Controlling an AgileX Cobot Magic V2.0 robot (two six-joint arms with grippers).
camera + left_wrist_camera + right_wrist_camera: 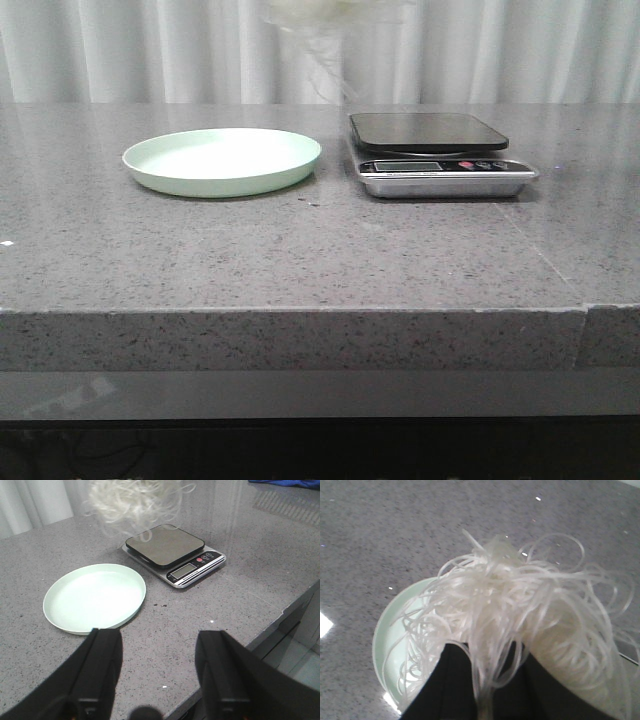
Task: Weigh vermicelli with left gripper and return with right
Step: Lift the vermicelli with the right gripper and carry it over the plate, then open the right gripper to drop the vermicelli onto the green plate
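The vermicelli [520,610], a fluffy tangle of thin translucent white strands, hangs from my right gripper [487,655], whose black fingers are shut on a pinch of it. It is held in the air over the pale mint-green plate [382,645]. In the front view only a blurred part of the vermicelli [325,25] shows at the top edge, between the plate [222,160] and the scale [435,150]; neither gripper shows there. My left gripper [157,640] is open and empty, low over the table's front edge near the plate [95,597]. The vermicelli [132,502] hangs above the plate.
The scale's dark platform [425,130] is bare, and its display faces the front. The plate holds nothing. The grey speckled countertop [300,260] ends in a front edge close to my left gripper. White curtains hang behind the table.
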